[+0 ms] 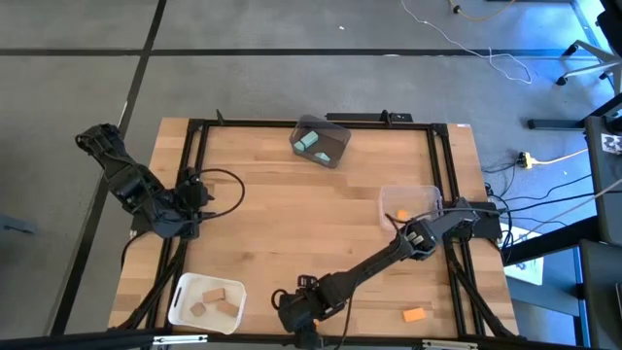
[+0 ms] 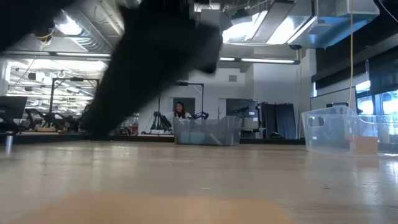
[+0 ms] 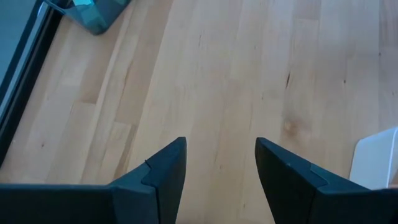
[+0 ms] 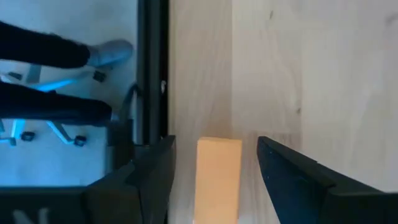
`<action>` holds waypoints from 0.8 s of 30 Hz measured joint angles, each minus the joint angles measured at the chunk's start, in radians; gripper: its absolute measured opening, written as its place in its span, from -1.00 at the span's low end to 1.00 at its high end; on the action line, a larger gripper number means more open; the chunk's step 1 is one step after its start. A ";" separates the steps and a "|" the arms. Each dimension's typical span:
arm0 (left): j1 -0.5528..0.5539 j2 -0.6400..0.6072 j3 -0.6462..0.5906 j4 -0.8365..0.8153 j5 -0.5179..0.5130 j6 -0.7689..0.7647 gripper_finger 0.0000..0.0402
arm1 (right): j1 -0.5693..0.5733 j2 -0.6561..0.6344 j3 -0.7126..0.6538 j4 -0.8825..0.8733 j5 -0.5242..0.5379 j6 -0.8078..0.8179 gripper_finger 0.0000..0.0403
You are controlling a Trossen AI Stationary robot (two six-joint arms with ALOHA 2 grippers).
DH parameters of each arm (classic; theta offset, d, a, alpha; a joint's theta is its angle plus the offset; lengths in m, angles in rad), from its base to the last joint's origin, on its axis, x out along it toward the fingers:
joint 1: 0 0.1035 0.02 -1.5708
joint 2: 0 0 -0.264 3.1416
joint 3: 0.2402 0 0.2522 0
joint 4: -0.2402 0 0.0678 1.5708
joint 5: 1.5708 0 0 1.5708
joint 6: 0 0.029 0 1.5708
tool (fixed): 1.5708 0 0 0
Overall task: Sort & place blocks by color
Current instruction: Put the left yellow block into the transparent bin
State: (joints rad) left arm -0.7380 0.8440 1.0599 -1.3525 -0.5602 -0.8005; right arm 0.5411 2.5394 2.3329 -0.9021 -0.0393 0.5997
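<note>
Near the table's edge, right tool (image 4: 216,143) open by orange block (image 4: 217,180); left tool (image 3: 221,146) open, empty.

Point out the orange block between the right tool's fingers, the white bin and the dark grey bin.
orange block (image 4: 219,177), right wrist view, top face.
white bin (image 1: 178,297), high view, left rim.
dark grey bin (image 1: 335,156), high view, right wall.
</note>
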 joint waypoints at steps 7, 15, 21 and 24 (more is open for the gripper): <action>0.000 0.000 0.000 0.000 0.001 0.000 -0.09 | 0.009 0.050 0.000 -0.004 -0.032 -0.003 0.12; -0.001 0.000 0.000 0.000 0.002 0.000 -0.09 | 0.010 0.068 0.004 -0.045 -0.034 -0.003 0.12; 0.000 0.000 0.000 0.000 0.003 0.000 -0.09 | 0.014 0.081 0.007 -0.057 0.004 0.009 0.12; 0.000 0.000 0.000 0.000 0.003 0.000 -0.09 | 0.014 0.082 0.006 -0.058 0.013 0.024 0.12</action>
State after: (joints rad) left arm -0.7383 0.8436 1.0599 -1.3525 -0.5568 -0.8005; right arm 0.5552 2.6213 2.3394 -0.9604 -0.0261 0.6239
